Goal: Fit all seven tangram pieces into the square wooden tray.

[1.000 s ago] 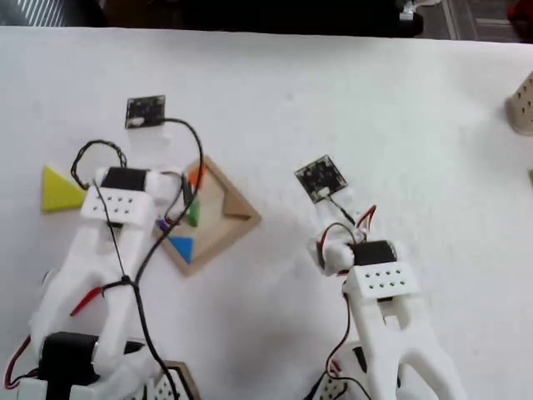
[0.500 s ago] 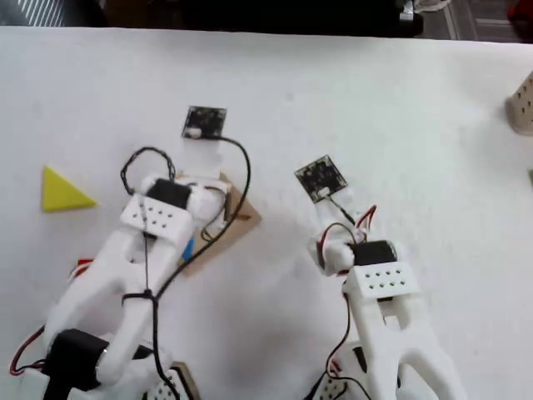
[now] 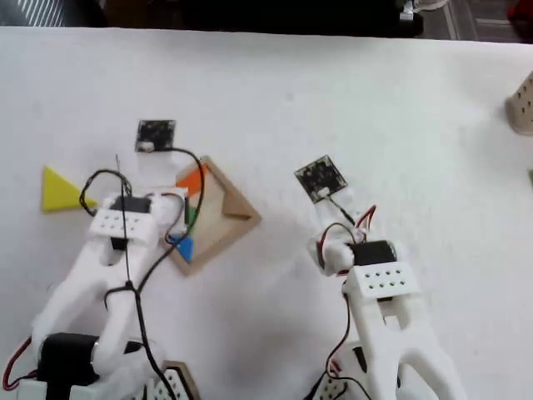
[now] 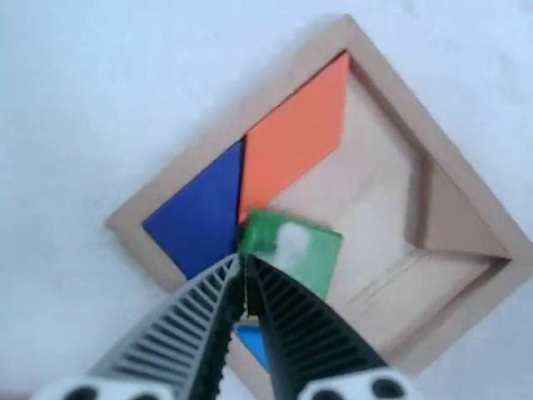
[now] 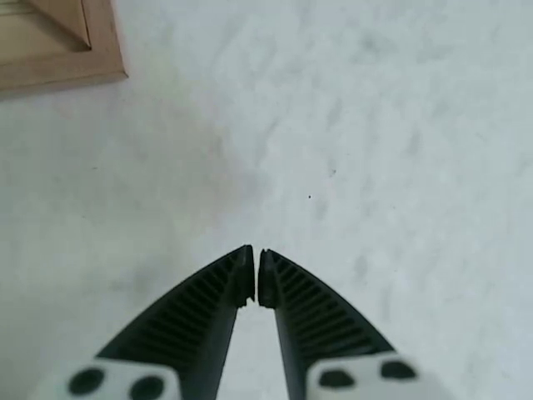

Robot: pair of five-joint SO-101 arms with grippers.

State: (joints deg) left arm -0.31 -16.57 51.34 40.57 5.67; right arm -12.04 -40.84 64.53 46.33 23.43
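The square wooden tray (image 3: 241,214) lies left of the table's centre, turned like a diamond. In the left wrist view the tray (image 4: 437,125) holds an orange parallelogram (image 4: 296,137), a dark blue triangle (image 4: 200,221), a green square (image 4: 291,250) and a light blue piece (image 4: 254,342) partly hidden by the fingers. A tan wooden triangle (image 4: 450,221) sits in one corner. My left gripper (image 4: 244,265) is shut, its tips over the green square's near corner. A yellow triangle (image 3: 60,192) lies on the table left of the tray. My right gripper (image 5: 256,279) is shut over bare table.
The tray's corner (image 5: 58,50) shows far off in the right wrist view. A perforated beige object (image 3: 522,104) stands at the table's right edge. The table is a white cloth, open to the back and right.
The left arm swung right across the tray, covering it, then came back left, so the orange, green and blue pieces show again. The right arm has not moved.
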